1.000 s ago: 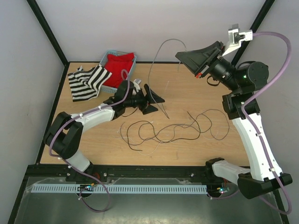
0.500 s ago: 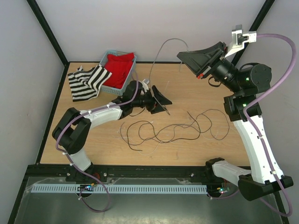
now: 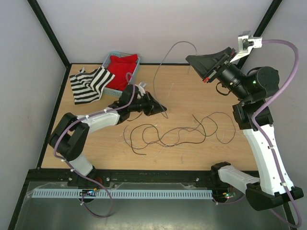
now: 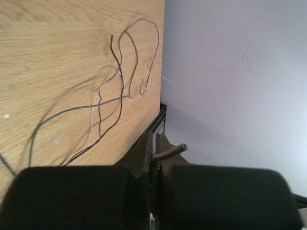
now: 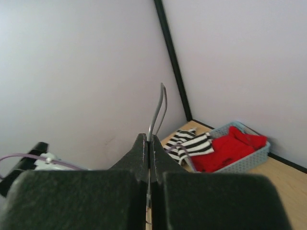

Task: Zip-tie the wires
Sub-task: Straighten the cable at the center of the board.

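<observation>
Your left arm lies low and stretched out across the counter [image 3: 201,91], elbow near its base and forearm reaching toward the middle, with the left fingers [image 3: 161,107] pressed together on the lower end of a grey strand [image 3: 166,51]. The wrist view shows a short tan-tipped stub of it poking out just past the tips. Your right arm stands tall, forearm upright and wrist bent over, so the right fingers [image 3: 192,59] hang high above the counter, pointing back toward the left arm. They are also squeezed shut on that grey strand, which pokes out beyond their tips, arcs over and drops to the left fingers. The rest of the wires [image 3: 178,134] lie in loose loops on the counter, just in front of the left fingers and well below the right ones. Behind the left fingers sits a blue basket [image 3: 135,67] with a red cloth [image 3: 121,68], and a striped cloth [image 3: 89,84] lies beside it. Compared with half a second ago, your left fingers have pulled back slightly toward their own arm, and your right fingers have drifted a little further from them.
</observation>
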Robot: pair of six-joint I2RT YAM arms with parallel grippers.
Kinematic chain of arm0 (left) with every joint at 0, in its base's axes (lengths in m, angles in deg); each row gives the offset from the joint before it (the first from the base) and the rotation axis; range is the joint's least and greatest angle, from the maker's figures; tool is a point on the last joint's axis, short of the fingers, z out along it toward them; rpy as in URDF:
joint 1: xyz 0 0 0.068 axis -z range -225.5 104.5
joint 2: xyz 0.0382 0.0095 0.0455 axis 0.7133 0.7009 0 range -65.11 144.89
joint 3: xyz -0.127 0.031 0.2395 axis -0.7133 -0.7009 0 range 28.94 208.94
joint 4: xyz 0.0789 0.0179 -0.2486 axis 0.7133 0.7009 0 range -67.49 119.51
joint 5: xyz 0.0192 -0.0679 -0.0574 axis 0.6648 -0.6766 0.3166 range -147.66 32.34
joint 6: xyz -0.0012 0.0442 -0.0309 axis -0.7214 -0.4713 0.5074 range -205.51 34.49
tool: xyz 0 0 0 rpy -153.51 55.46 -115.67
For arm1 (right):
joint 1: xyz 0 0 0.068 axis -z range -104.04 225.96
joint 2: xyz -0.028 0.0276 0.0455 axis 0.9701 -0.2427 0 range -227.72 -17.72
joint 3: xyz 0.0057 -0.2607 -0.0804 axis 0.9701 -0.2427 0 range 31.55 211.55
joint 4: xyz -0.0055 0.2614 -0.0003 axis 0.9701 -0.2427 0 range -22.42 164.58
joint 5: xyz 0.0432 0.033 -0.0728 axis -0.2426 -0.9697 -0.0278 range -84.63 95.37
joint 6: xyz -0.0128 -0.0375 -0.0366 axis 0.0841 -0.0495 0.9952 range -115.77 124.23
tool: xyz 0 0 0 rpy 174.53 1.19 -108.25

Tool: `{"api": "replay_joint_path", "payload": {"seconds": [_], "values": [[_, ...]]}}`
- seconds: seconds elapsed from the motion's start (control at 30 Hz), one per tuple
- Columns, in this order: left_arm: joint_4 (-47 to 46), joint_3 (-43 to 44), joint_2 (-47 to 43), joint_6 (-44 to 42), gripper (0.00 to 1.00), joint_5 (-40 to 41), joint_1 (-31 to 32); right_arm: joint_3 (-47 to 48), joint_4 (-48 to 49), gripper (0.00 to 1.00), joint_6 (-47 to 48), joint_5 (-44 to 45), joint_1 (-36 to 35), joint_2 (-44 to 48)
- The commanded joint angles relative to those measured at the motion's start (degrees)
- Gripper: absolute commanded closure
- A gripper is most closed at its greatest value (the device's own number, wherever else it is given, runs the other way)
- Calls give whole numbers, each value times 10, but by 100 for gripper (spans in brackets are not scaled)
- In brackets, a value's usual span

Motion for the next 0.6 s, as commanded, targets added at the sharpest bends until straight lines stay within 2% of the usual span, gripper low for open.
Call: {"api": "replay_joint_path", "payload": {"seconds": [0.0,0.13,0.27,0.4,0.47,0.57], "values": [[-16,-49,-59,-20,100,-1,-41,-14,-79,100,62,78,-3,26],[3,-94,-110,-44,100,5,-82,-28,-136,100,106,127,-2,35],[72,-120,-165,-83,100,24,-115,-50,-218,100,171,195,-2,39],[199,-126,-239,-170,100,98,-121,-91,-312,100,242,321,-3,49],[260,-128,-274,-200,100,149,-121,-112,-352,100,263,417,-3,56],[330,-136,-321,-230,100,220,-121,-147,-375,100,286,502,-2,69]]}}
